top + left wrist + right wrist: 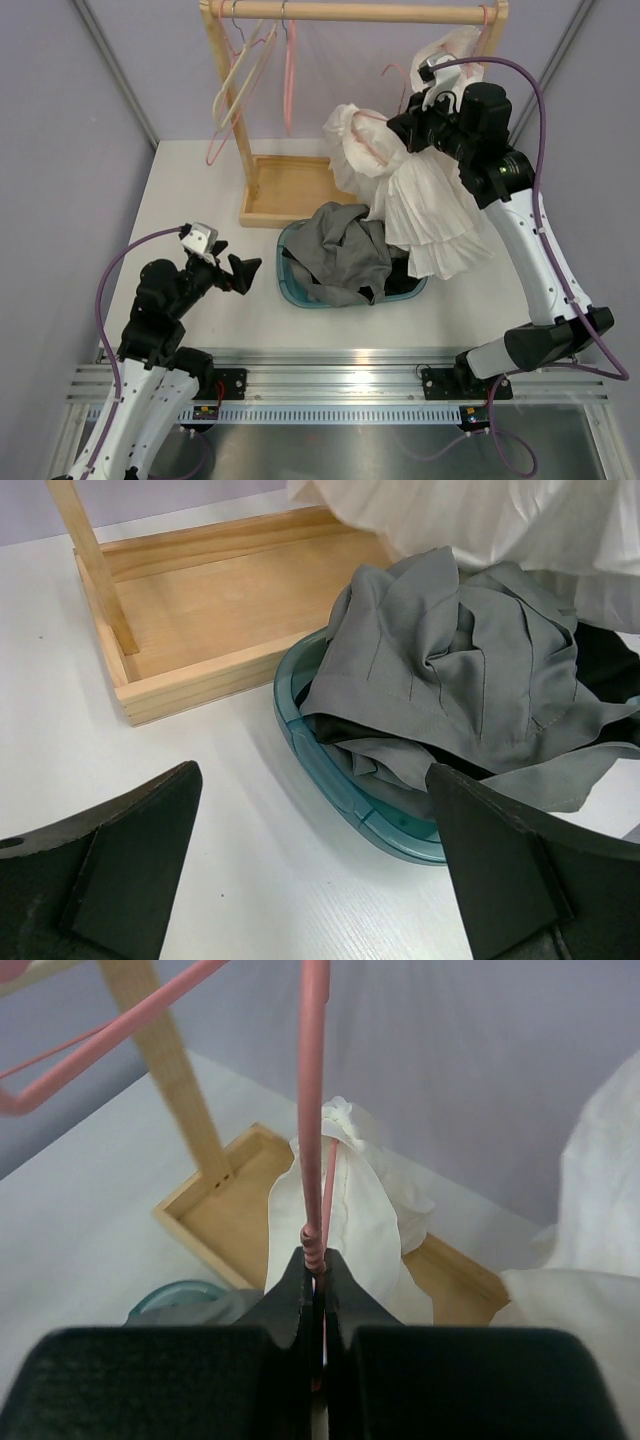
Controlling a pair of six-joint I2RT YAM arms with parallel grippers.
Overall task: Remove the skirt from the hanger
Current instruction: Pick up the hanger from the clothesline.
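Two arms: we show both working over a white table (190, 190), and we place every item by the teal tub (290, 282) (305, 742) near the table's middle.
Tub load: a garment (345, 250) (450, 670), grey with stitched pleats, lies crumpled inside the teal tub, heaped above its rim. Neither gripper touches it.
Under the grey: a black garment (400, 275) (600, 665) shows in the tub's right half, beneath the grey garment.
Left arm: the left gripper (248, 276) (310, 870) hovers well above the table just left of the tub. Its jaws are spread as wide as we see them go, with nothing between them.
Right arm: the right gripper (404, 128) (315, 1260) is held high behind the tub's right side. Its jaws are pressed together on the thin wire of the pink hanger (372, 147) (313, 1110).
Hanger load: the skirt, white, drapes from the pink hanger, and its tiered hem hangs down over the tub's right rear edge.
Backdrop: the wooden rack (370, 12) stands behind the tub. Its base tray (290, 185) (220, 610) sits just behind the tub's far-left rim, close but apart. Spare hangers (289, 75) dangle from the rail, behind and left of the tub.
Writing: small coloured labels (207, 411) on the arm mounts, nearer to us than the tub, are too small for us to read.
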